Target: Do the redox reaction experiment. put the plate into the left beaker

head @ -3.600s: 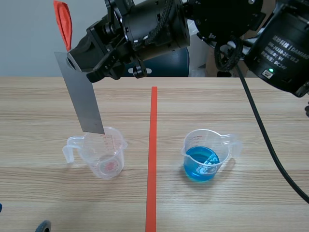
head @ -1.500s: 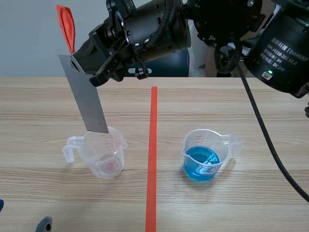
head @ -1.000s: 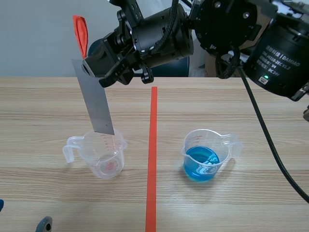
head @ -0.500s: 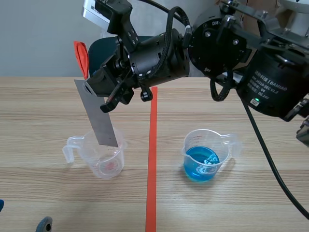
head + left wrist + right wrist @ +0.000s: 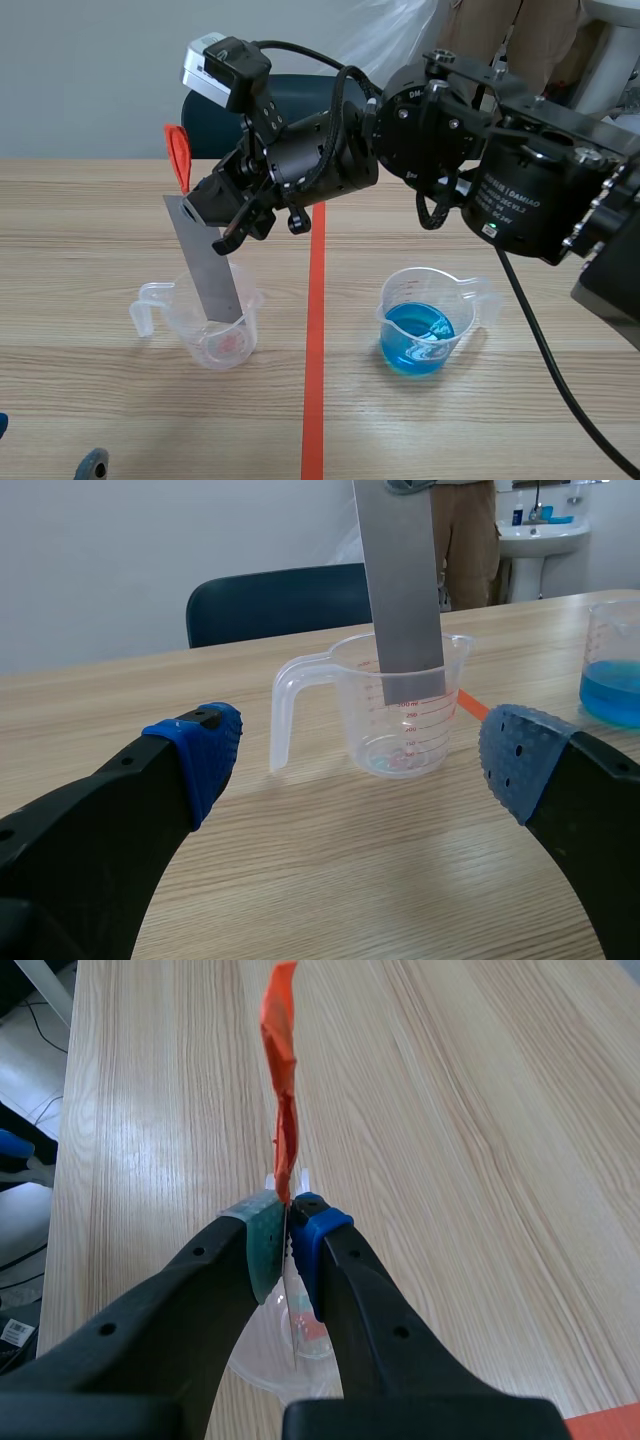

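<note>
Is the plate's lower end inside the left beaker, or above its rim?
Inside. The plate reaches below the rim of the left beaker, seen through its clear wall; the right gripper holds the top end.

I counted 2 beakers: clear beaker (image 5: 215, 345) at lower left, blue-filled beaker (image 5: 425, 322) right of centre. 1 grey plate (image 5: 207, 262) left of centre, with 1 orange-red tag (image 5: 180, 157) at its upper end. 1 tape line (image 5: 314, 360) down the middle. 1 dark chair (image 5: 280, 605) up top.
</note>
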Controlling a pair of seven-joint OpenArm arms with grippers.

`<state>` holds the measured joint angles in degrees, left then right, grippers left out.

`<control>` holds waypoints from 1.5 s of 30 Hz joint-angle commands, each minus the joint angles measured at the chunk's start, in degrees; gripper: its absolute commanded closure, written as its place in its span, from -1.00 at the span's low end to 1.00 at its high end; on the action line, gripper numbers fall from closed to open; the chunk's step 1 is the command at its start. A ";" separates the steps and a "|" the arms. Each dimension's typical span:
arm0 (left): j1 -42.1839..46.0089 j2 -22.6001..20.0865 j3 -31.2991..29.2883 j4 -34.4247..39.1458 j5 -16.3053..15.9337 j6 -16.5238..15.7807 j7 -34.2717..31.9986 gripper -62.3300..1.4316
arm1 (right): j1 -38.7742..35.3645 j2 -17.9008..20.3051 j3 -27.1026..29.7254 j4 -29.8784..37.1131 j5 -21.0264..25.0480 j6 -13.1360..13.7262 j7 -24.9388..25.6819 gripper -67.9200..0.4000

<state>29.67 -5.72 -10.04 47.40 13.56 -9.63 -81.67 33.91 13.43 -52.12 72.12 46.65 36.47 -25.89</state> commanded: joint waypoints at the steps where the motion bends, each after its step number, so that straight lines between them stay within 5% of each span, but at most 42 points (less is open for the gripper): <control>1: 0.15 -0.04 0.07 1.25 -0.20 -0.15 -0.83 -0.64 | 0.70 -0.81 0.72 0.04 -0.37 0.76 2.01 0.98; 36: 0.15 -0.04 0.07 1.25 -0.20 -0.15 -0.83 -0.64 | -2.80 -1.25 0.68 -2.08 -18.56 1.09 15.43 0.98; 45: 0.15 -0.07 0.07 1.25 -0.20 -0.15 -0.83 -0.64 | -2.78 -2.47 0.68 -7.67 -19.28 1.11 19.02 0.98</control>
<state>29.67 -5.72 -10.04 47.40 13.67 -9.63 -81.67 29.91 11.73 -52.10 63.75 27.24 37.50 -7.33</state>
